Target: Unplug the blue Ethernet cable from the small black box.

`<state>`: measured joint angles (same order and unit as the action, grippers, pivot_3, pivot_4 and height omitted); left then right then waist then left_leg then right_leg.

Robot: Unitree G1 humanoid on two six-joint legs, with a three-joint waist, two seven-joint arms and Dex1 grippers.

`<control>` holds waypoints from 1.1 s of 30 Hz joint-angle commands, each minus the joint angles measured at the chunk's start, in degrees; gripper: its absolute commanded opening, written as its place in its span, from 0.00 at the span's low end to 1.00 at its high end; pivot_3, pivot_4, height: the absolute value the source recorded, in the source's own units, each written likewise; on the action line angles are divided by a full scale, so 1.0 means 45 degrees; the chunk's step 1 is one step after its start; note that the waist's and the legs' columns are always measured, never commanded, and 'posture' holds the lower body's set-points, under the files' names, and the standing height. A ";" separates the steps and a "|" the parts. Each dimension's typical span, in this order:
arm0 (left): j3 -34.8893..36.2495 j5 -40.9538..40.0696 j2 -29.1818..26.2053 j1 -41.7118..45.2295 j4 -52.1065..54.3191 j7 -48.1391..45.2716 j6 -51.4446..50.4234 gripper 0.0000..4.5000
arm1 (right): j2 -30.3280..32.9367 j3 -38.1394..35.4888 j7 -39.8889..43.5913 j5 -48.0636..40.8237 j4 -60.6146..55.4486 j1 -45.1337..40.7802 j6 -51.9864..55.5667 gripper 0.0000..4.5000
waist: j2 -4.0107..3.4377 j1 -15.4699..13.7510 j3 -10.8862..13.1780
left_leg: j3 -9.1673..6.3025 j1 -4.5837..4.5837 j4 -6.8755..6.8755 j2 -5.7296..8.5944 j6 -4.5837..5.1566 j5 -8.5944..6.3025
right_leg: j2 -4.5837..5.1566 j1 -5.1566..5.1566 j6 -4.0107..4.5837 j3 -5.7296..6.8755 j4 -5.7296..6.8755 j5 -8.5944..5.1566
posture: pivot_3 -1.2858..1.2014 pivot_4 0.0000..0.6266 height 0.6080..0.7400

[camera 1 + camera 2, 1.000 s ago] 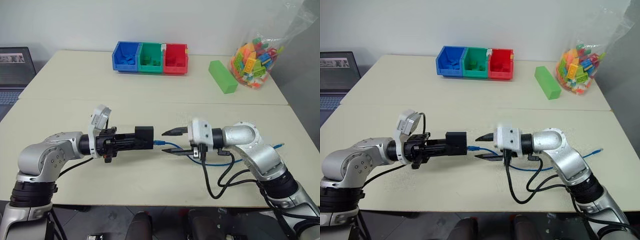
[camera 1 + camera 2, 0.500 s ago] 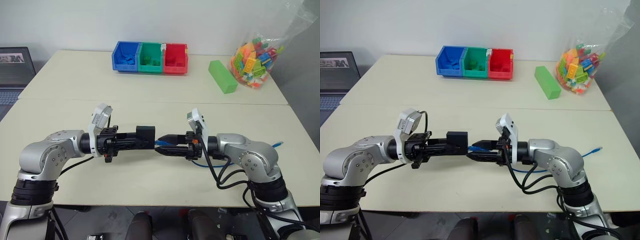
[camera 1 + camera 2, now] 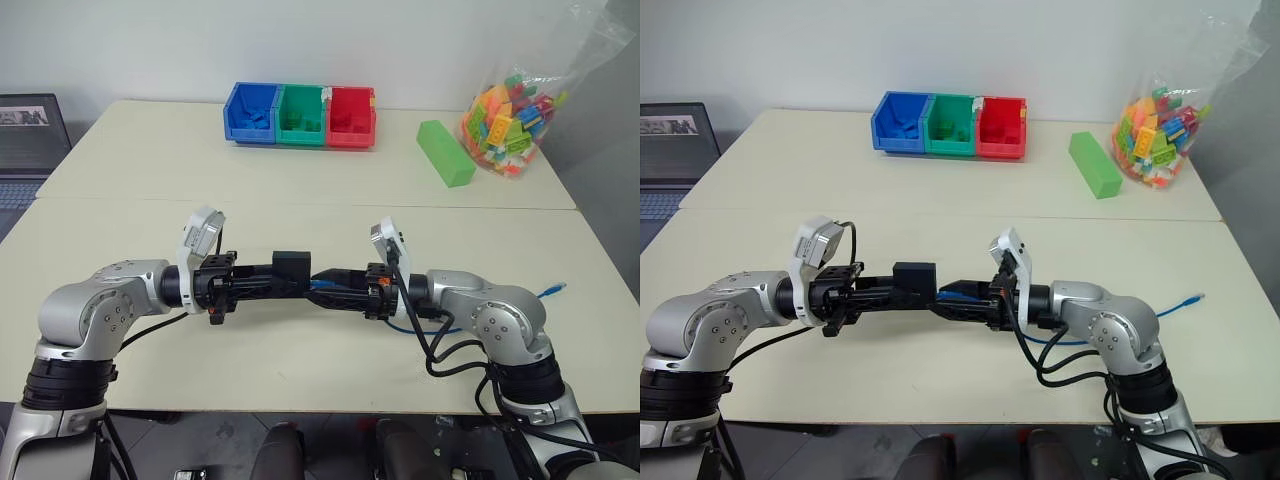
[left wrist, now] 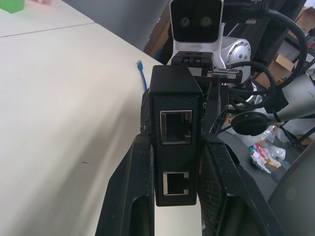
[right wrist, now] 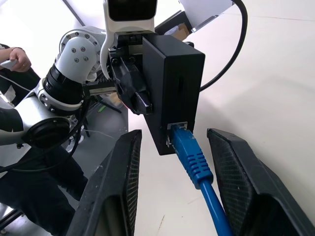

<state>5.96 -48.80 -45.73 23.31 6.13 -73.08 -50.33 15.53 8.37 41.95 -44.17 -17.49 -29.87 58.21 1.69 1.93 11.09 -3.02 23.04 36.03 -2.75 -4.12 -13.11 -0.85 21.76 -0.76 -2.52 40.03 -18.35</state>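
Note:
The small black box (image 3: 291, 265) hangs level above the table with my left gripper (image 3: 283, 280) shut on its two sides; in the left wrist view two ports show on the box's (image 4: 175, 142) free face. The blue Ethernet cable's plug (image 5: 189, 153) sits in a port on the box's (image 5: 174, 83) side. My right gripper (image 5: 174, 136) is open, with one finger on each side of the plug and a gap to both. From there the cable (image 3: 410, 328) runs along the table under the right arm, and its free end (image 3: 553, 291) lies at the right.
Blue, green and red bins (image 3: 301, 115) stand at the table's back. A green block (image 3: 444, 153) and a bag of coloured bricks (image 3: 510, 108) are at the back right. A laptop (image 3: 30, 135) sits off the left edge. A person's hand (image 5: 15, 56) shows beyond the table.
My right gripper rolled at the wrist and moved left to the box, so its fingers now straddle the plug. The left gripper and the box stayed put.

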 commanded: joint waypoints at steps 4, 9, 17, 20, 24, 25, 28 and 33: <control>0.0329 -0.0284 -0.0028 0.0234 0.0170 -0.0021 -0.0030 0.17 | -0.0038 -0.0564 0.0200 -0.0764 0.0078 -0.0110 0.0096 0.50 | 0.0000 0.0004 0.0000 | 0.0000 0.0000 0.0000 0.0000 0.0000 0.0000 | 0.0000 0.0000 -0.0001 0.0000 0.0000 -0.0001 | 0.52 0.24 1.00; 0.0326 -0.0258 -0.0004 0.0250 0.0135 -0.0014 0.0001 0.17 | 0.0112 -0.0578 0.0243 -0.0883 0.0182 -0.0211 0.0117 0.50 | 0.0000 0.0004 0.0000 | 0.0001 0.0001 -0.0001 0.0000 0.0000 0.0000 | -0.0001 0.0000 -0.0001 -0.0001 -0.0001 -0.0001 | 0.52 0.24 1.00; 0.0249 -0.0207 0.0214 0.0236 0.0168 0.0119 0.0058 0.17 | 0.0297 -0.0271 0.0376 -0.0681 0.0108 -0.0217 -0.0070 0.50 | 0.0000 0.0002 0.0000 | 0.0002 0.0002 -0.0002 0.0000 0.0000 0.0000 | -0.0001 0.0001 -0.0004 -0.0001 -0.0004 -0.0002 | 0.52 0.24 1.00; 0.0250 -0.0194 0.0250 0.0197 0.0211 0.0143 0.0059 0.17 | 0.0320 -0.0225 0.0391 -0.0630 0.0101 -0.0231 -0.0117 0.50 | 0.0000 0.0004 0.0000 | 0.0001 0.0002 -0.0003 -0.0001 0.0000 0.0000 | -0.0002 0.0001 -0.0005 -0.0001 -0.0004 -0.0003 | 0.52 0.24 1.00; 0.0225 -0.0198 0.0242 0.0216 0.0232 0.0164 0.0042 0.17 | 0.0340 -0.0246 0.0380 -0.0692 0.0117 -0.0255 -0.0115 0.50 | 0.0000 0.0003 0.0000 | 0.0001 0.0002 -0.0003 -0.0001 0.0000 0.0000 | -0.0002 0.0001 -0.0005 -0.0001 -0.0005 -0.0003 | 0.52 0.24 1.00; 0.0217 -0.0201 0.0234 0.0215 0.0237 0.0163 0.0044 0.17 | 0.0341 -0.0255 0.0380 -0.0712 0.0121 -0.0261 -0.0113 0.46 | 0.0000 0.0004 0.0000 | 0.0001 0.0003 -0.0002 -0.0001 0.0000 0.0000 | -0.0002 0.0001 -0.0004 -0.0002 -0.0005 -0.0003 | 0.52 0.24 1.00; 0.0192 -0.0190 0.0199 0.0201 0.0252 0.0128 0.0053 0.17 | 0.0308 -0.0353 0.0386 -0.0866 0.0139 -0.0276 -0.0034 0.35 | 0.0000 0.0003 0.0000 | 0.0001 0.0003 -0.0003 -0.0001 0.0001 0.0000 | -0.0002 0.0001 -0.0005 -0.0001 -0.0006 -0.0003 | 0.52 0.24 1.00; 0.0169 -0.0167 0.0146 0.0182 0.0269 0.0058 0.0064 0.17 | 0.0314 -0.0490 0.0460 -0.1104 0.0133 -0.0294 0.0085 0.08 | 0.0000 0.0002 0.0000 | 0.0001 0.0004 -0.0004 -0.0001 0.0000 0.0000 | -0.0002 0.0002 -0.0005 0.0000 -0.0008 -0.0003 | 0.52 0.24 1.00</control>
<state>6.09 -49.03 -44.79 23.31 6.23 -72.51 -50.59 17.28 7.37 43.52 -47.13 -15.31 -30.04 58.78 1.69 1.94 11.09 -3.01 23.06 36.01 -2.76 -4.12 -13.11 -0.86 21.77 -0.79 -2.53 39.99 -18.37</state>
